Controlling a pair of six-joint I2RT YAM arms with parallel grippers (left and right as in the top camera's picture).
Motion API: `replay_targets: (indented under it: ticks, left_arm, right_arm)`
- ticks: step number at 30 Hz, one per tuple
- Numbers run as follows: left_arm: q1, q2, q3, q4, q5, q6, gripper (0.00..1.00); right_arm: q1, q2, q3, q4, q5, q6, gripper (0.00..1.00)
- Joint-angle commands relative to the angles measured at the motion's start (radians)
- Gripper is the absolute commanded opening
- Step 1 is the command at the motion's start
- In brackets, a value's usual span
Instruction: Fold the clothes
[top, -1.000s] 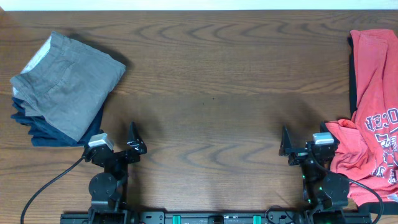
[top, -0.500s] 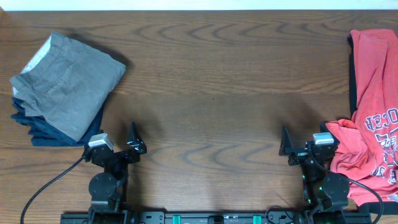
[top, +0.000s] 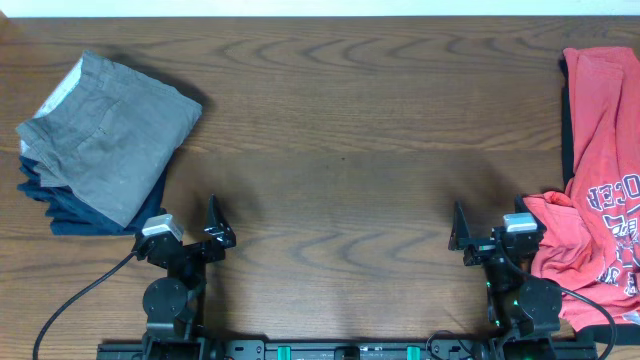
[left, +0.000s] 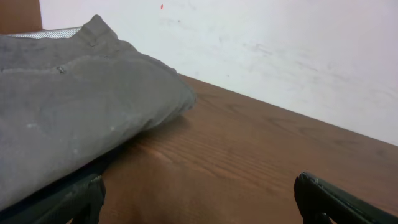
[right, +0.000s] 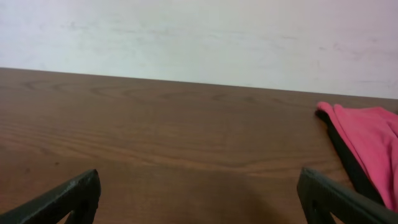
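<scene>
Your left claw (top: 186, 224): spread wide, empty, near the folded grey garment (top: 105, 130) stacked on navy garments (top: 62, 214), tabletop (top: 340, 130) left. Your right claw (top: 489, 232): spread, empty, just beside the crumpled coral-red T-shirt (top: 600, 215), right edge.

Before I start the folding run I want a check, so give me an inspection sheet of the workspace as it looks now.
Surface: wooden table, no spills seen.
Job's things: red T-shirt crumpled at the right edge, dark cloth under it; grey garment folded on a navy garment, far left.
Clutter: nothing seen.
Grippers: left gripper and right gripper open, empty.
Cables: black cable at the left base, second cable at the right base.
Surroundings: white wall behind.
</scene>
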Motion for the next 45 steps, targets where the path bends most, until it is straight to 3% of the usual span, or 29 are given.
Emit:
replay_targets:
  ticks: [1,8,15,22,28,32,35,40,45]
  left_arm:
    - [0.005,0.003,-0.034,-0.013,-0.001,0.016,0.98]
    - [0.005,0.055,-0.028,-0.026,0.047,0.017,0.98]
    - [0.005,0.167,0.113,-0.215,0.108,0.017,0.98]
    - [0.005,0.354,0.392,-0.492,0.132,0.017,0.98]
    - [0.005,0.52,0.602,-0.67,0.18,0.017,0.98]
    - [0.005,0.609,0.708,-0.765,0.183,0.017,0.98]
    - [0.005,0.658,0.738,-0.799,0.184,0.017,0.98]
    - [0.005,0.705,0.738,-0.805,0.186,0.017,0.98]
    - [0.005,0.72,0.738,-0.805,0.186,0.017,0.98]
  right_arm:
    - [-0.012,-0.002,-0.001,-0.005,-0.005,0.032,0.99]
    - [-0.012,0.006,0.0,-0.006,-0.013,0.102,0.99]
    - [-0.013,0.106,0.113,-0.179,0.008,0.116,0.99]
    - [-0.013,0.386,0.355,-0.367,0.089,0.155,0.99]
    - [-0.016,0.725,0.565,-0.504,0.136,0.176,0.99]
    - [-0.021,0.919,0.668,-0.522,0.046,0.175,0.99]
    - [-0.026,1.024,0.686,-0.513,0.118,0.179,0.99]
    - [-0.102,1.207,0.685,-0.522,0.453,0.345,0.97]
    - [-0.212,1.354,0.685,-0.507,0.46,0.393,0.97]
